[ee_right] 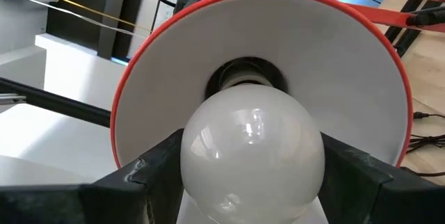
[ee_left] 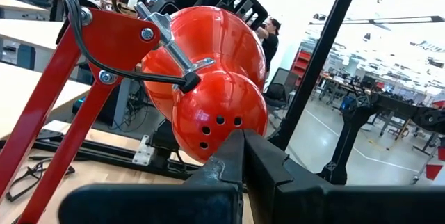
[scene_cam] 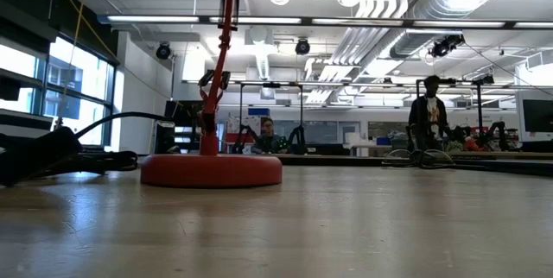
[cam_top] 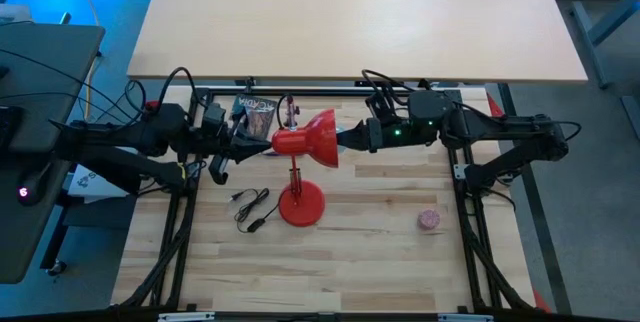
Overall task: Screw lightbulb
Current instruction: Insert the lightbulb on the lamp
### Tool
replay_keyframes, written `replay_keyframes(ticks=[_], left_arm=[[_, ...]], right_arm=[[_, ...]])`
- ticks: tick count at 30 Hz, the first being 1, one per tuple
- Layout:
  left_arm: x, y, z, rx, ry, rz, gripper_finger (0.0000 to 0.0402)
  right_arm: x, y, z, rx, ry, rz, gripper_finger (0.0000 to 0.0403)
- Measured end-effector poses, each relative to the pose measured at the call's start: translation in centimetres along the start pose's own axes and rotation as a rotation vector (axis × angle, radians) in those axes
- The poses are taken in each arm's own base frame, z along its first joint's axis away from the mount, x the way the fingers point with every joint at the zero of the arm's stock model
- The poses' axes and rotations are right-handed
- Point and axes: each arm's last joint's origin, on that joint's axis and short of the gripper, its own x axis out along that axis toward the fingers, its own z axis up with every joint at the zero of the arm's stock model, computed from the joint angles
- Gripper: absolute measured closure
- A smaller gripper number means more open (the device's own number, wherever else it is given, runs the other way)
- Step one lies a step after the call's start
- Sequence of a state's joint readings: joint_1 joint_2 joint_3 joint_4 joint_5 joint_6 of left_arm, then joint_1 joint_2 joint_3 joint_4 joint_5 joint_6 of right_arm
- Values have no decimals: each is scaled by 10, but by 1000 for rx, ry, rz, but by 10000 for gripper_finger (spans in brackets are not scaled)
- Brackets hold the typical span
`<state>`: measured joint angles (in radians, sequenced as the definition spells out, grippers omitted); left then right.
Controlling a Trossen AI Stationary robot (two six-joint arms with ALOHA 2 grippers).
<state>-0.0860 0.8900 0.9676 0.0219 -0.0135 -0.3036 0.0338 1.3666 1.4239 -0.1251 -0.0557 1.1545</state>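
A red desk lamp stands on its round base (cam_top: pixel 301 206) mid-table, its base (scene_cam: pixel 212 170) and stem also showing in the low view. Its shade (cam_top: pixel 318 139) is tipped sideways and opens toward the table's right. My right gripper (cam_top: pixel 346 140) reaches into the shade's mouth and is shut on the white lightbulb (ee_right: pixel 252 147), whose neck sits in the socket (ee_right: pixel 245 78) inside the white-lined shade (ee_right: pixel 334 57). My left gripper (cam_top: pixel 258 143) is shut at the rear of the lamp head (ee_left: pixel 219 109). My left gripper presses its shut fingertips (ee_left: pixel 240 147) against the rounded rear dome of the lamp head (ee_left: pixel 222 123), below the vent holes. It comes level from the table's left. My right gripper pinches the bulb's round glass (ee_right: pixel 208 161) between its two fingers (ee_right: pixel 156 165), one on each side of its widest part. It comes level from the table's right, along the bulb's axis. The bulb is clear of the table, its neck in the socket.
A black cord with a switch (cam_top: pixel 250 208) lies left of the lamp base. A small pink ball (cam_top: pixel 429 220) lies toward the right. A dark packet (cam_top: pixel 257 114) lies near the far edge. People stand in the room beyond (scene_cam: pixel 429 114).
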Motion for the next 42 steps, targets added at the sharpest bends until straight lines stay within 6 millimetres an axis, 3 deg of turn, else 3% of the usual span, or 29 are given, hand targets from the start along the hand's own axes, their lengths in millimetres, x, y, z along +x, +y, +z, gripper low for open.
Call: replay_keyframes(ticks=[26, 42], left_arm=[[-1, 0, 0, -11, -1, 2, 401], [0, 1, 0, -59, 6, 13, 401]], right_arm=[[0, 0, 0, -389, 12, 11, 153], [-7, 11, 4, -766, 62, -27, 153]])
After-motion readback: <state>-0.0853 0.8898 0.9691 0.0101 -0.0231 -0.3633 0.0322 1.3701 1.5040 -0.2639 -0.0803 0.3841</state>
